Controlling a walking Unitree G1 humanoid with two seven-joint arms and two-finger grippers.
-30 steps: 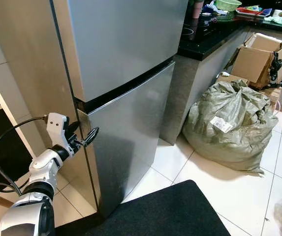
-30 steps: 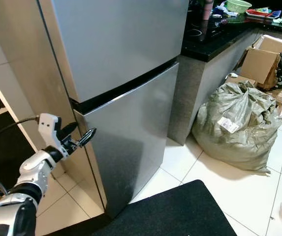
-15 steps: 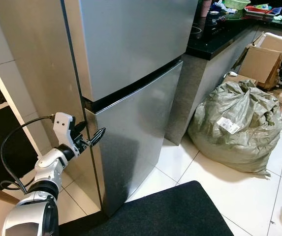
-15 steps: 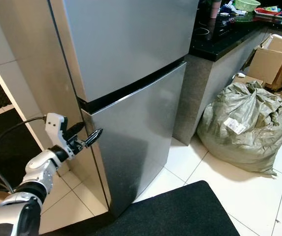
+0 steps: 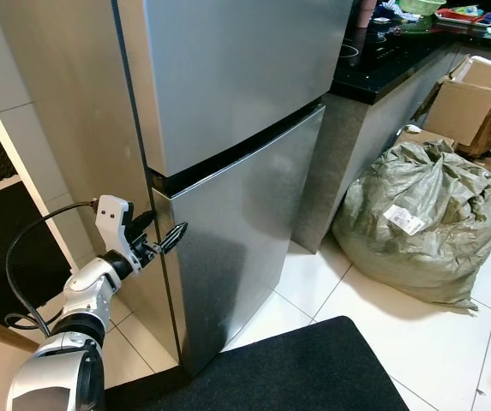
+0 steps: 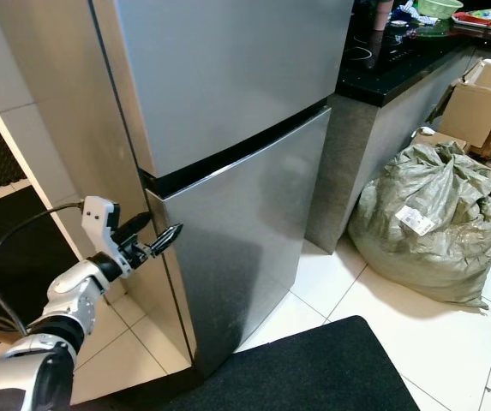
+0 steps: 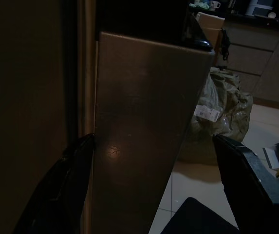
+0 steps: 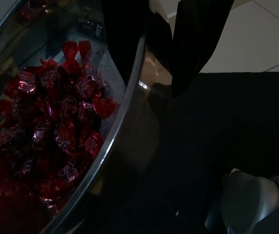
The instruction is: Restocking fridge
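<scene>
a tall fridge (image 5: 228, 103) with smooth brushed-steel doors stands closed, a dark gap running between its upper and lower door (image 5: 245, 231). the left gripper (image 5: 161, 240) reaches to the near vertical edge of the lower door, just under that gap; its two long black fingers (image 7: 66, 185) are spread apart, one on the side panel and one out over the door front, with the door's edge between them, and whether they touch the metal cannot be told. a black cable (image 5: 22, 274) loops from the silver arm.

the right gripper (image 8: 166, 53) has its black fingers closed on the rim of a shiny round metal bowl (image 8: 124, 122), which holds sweets in crinkly red wrappers (image 8: 51, 126).

right of the fridge, a dark glossy counter (image 5: 382, 64), a lumpy grey-green woven sack (image 5: 416, 218) on white tiles, a cardboard box (image 5: 468, 98), and a black mat (image 5: 305, 368) in front.
</scene>
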